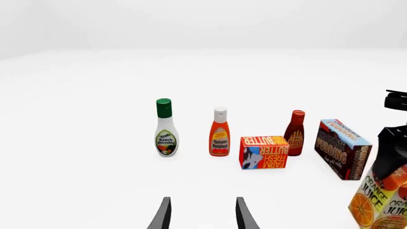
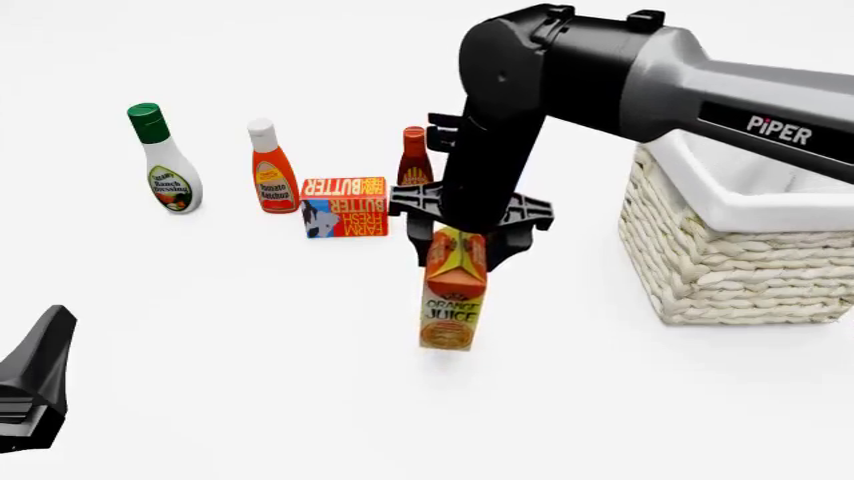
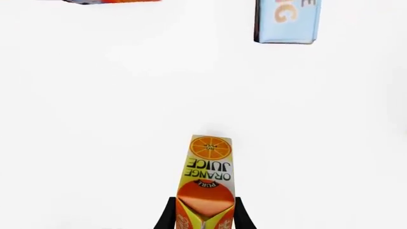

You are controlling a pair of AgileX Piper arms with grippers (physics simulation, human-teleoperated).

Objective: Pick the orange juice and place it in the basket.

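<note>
The orange juice (image 2: 451, 300) is a tall orange and yellow-green gable-top carton, upright in the middle of the table. It also shows in the right wrist view (image 3: 207, 167) and at the edge of the left wrist view (image 1: 381, 200). My right gripper (image 2: 458, 245) comes down from above and is shut on the carton's gabled top, one finger against each side (image 3: 203, 217). I cannot tell whether the carton's base touches the table. The cream wicker basket (image 2: 734, 260) with its white liner stands to the carton's right. My left gripper (image 1: 202, 214) is open and empty, low at the near left (image 2: 34, 390).
Behind the carton stands a row: ranch dressing bottle (image 2: 170, 170), ketchup bottle (image 2: 274, 170), flat butter box (image 2: 344, 207), BBQ sauce bottle (image 2: 415, 160). The chocolate pudding box (image 1: 342, 149) stands beside the BBQ bottle, hidden by my right arm in the front view.
</note>
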